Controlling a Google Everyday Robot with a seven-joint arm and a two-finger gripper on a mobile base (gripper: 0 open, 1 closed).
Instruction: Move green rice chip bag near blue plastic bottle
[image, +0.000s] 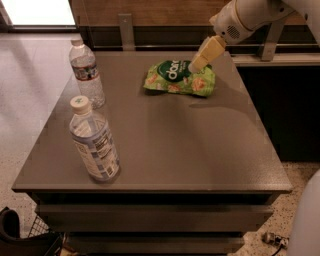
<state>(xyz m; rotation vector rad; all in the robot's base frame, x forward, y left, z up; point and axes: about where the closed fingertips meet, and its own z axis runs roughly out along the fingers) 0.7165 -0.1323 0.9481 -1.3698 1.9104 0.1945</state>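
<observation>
The green rice chip bag (180, 78) lies flat near the far edge of the grey table (200, 150), right of the middle. The blue plastic bottle (94, 141) stands upright near the front left corner, white cap on top, white label facing me. My gripper (196, 64) hangs from the arm at the upper right, its tan fingers pointing down-left just above the bag's upper right part.
A slimmer clear water bottle (87, 74) stands at the table's far left. A dark cabinet and a wooden wall run behind and to the right of the table. A black basket (25, 237) sits on the floor at the lower left.
</observation>
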